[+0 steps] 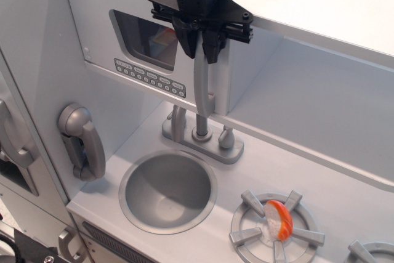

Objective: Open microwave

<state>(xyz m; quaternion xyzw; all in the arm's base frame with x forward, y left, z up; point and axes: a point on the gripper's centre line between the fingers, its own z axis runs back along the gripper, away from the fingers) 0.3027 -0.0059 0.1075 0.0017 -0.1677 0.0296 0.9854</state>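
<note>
The pincer [200, 44] is closing around the top of the tall handle [201, 81] on the microwave [148, 47] door, upper left above the sink [167, 190] – the grip is looking shallow, so it may be slipping off when pulling – leaving the door shut

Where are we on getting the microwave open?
Done: the gripper has reached the top of the microwave's handle, fingers on either side of it. In hand: it looks shut on the handle. Left: the microwave door looks flush with the cabinet, so the pull outward remains.
</note>
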